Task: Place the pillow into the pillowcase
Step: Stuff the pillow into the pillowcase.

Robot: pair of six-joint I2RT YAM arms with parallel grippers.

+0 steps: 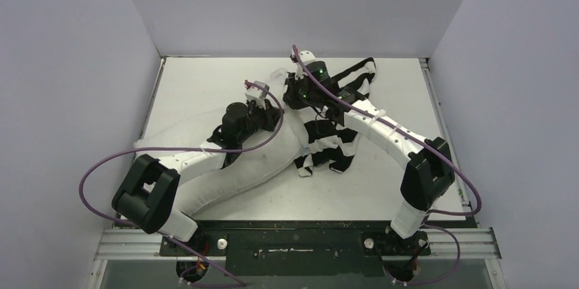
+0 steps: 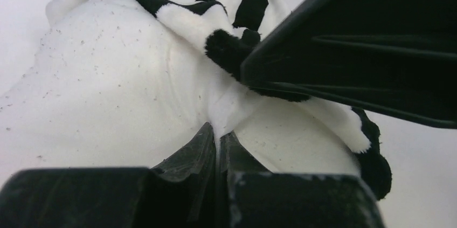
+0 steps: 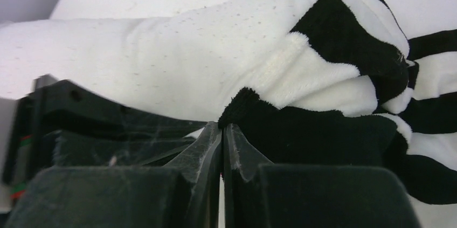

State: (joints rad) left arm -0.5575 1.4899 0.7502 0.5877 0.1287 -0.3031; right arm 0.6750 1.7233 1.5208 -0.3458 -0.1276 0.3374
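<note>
The off-white pillow (image 1: 225, 178) lies diagonally on the table, its far end tucked a little way into the striped pillowcase (image 1: 329, 147). My left gripper (image 2: 218, 133) is shut on a pinched fold of the pillow (image 2: 118, 88), just short of the pillowcase (image 2: 229, 45) mouth. My right gripper (image 3: 222, 126) is shut on the black edge of the pillowcase (image 3: 334, 136), right beside the pillow (image 3: 134, 61). In the top view the left gripper (image 1: 277, 114) and the right gripper (image 1: 292, 93) meet close together at the pillow's far end.
The rest of the pillowcase trails crumpled toward the back right (image 1: 358, 74). White walls (image 1: 75, 98) close the table in on three sides. The right gripper's black body (image 2: 355, 50) fills the upper right of the left wrist view.
</note>
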